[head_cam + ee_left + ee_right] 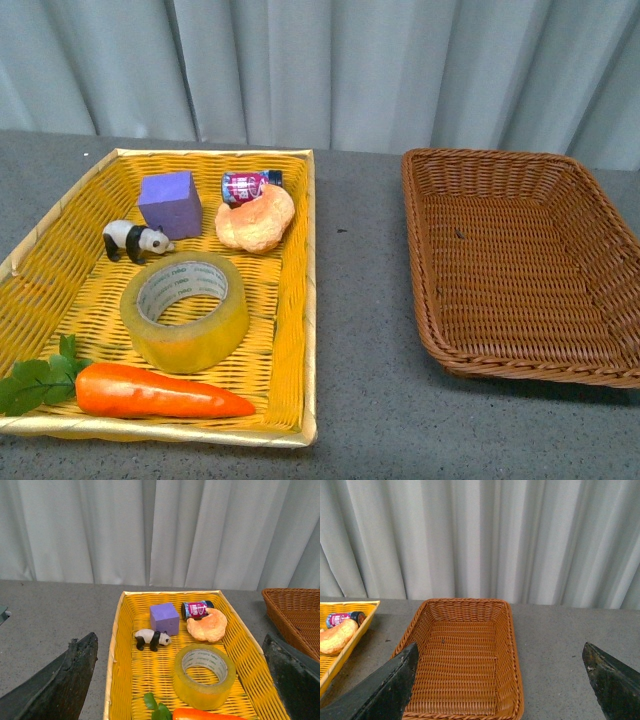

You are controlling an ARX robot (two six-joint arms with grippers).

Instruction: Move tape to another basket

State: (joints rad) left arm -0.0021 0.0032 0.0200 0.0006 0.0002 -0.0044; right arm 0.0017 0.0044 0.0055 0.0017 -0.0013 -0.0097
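The tape (185, 311), a wide yellowish roll with a white printed core, lies flat in the yellow woven tray (290, 260) on the left; it also shows in the left wrist view (204, 676). The dark brown wicker basket (520, 265) stands empty on the right and shows in the right wrist view (465, 655). My left gripper (182, 680) is open, held back on the near side of the tray, with nothing between its spread fingers (60, 685). My right gripper (502, 680) is open and held back on the near side of the brown basket. Neither arm shows in the front view.
In the yellow tray (120, 645) lie a purple block (169, 203), a panda figure (135, 240), a croissant (255, 218), a small can (250, 184) and an orange carrot with green leaves (160, 392). Grey tabletop (360, 330) separates the baskets. A curtain hangs behind.
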